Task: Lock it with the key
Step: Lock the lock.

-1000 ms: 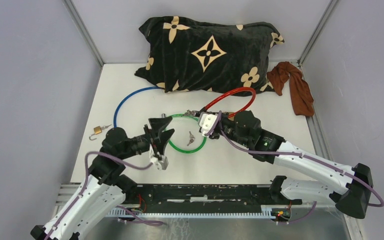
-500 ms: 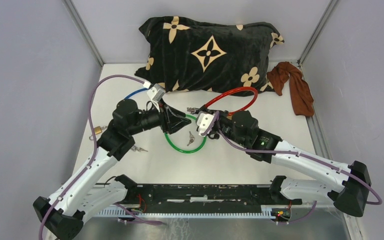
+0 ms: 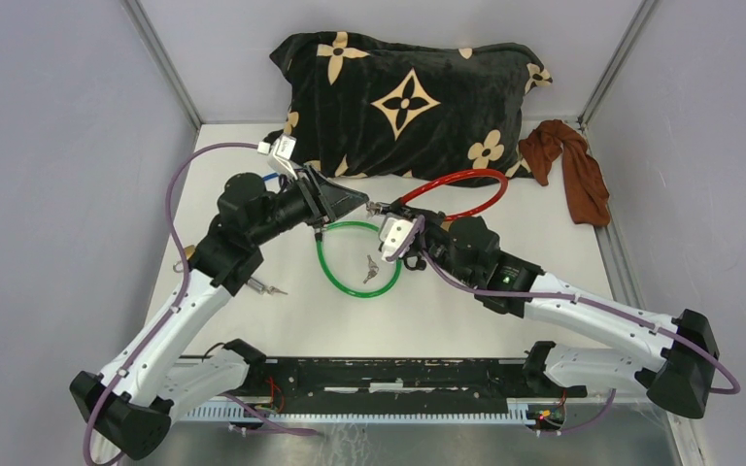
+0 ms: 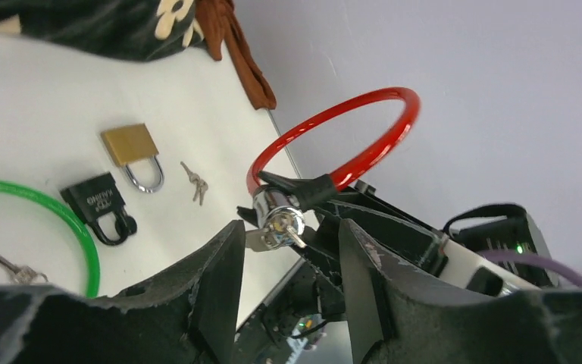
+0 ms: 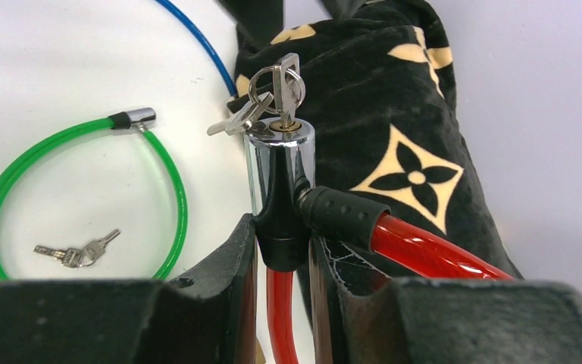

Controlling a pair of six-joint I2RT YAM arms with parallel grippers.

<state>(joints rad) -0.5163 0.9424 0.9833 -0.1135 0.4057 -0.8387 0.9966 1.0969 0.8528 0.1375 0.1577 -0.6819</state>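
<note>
**Two arms meeting at the red cable lock**

We are looking down on a white table (image 3: 544, 243). At its left side a small bunch of keys (image 3: 267, 288) is lying beside the left arm, which is pointing in toward the middle. The left gripper (image 3: 359, 200) is hovering with its jaws apart, right at the keyed end of the red cable lock (image 5: 424, 254). Through its wrist camera we are seeing the chrome cylinder (image 5: 276, 163) and the key (image 5: 286, 80) framed in the gap between the two fingers. We cannot tell whether either finger is touching them.

Just below, a green cable lock (image 4: 82, 235) is lying looped on the table with spare keys (image 3: 370, 269) inside it. The same wrist view is also showing a brass padlock (image 4: 131, 145) and a black padlock (image 4: 95, 199) side by side on the table.

Right of centre, the right gripper (image 5: 282, 235) is clamping the black collar under the cylinder and holding the lock raised. The key is sitting in the keyhole, with a ring and a second key hanging from it. The red loop is arching back toward the black patterned pillow (image 3: 408, 97). At the far right a brown cloth (image 3: 575, 175) is lying crumpled along the table's edge.
</note>
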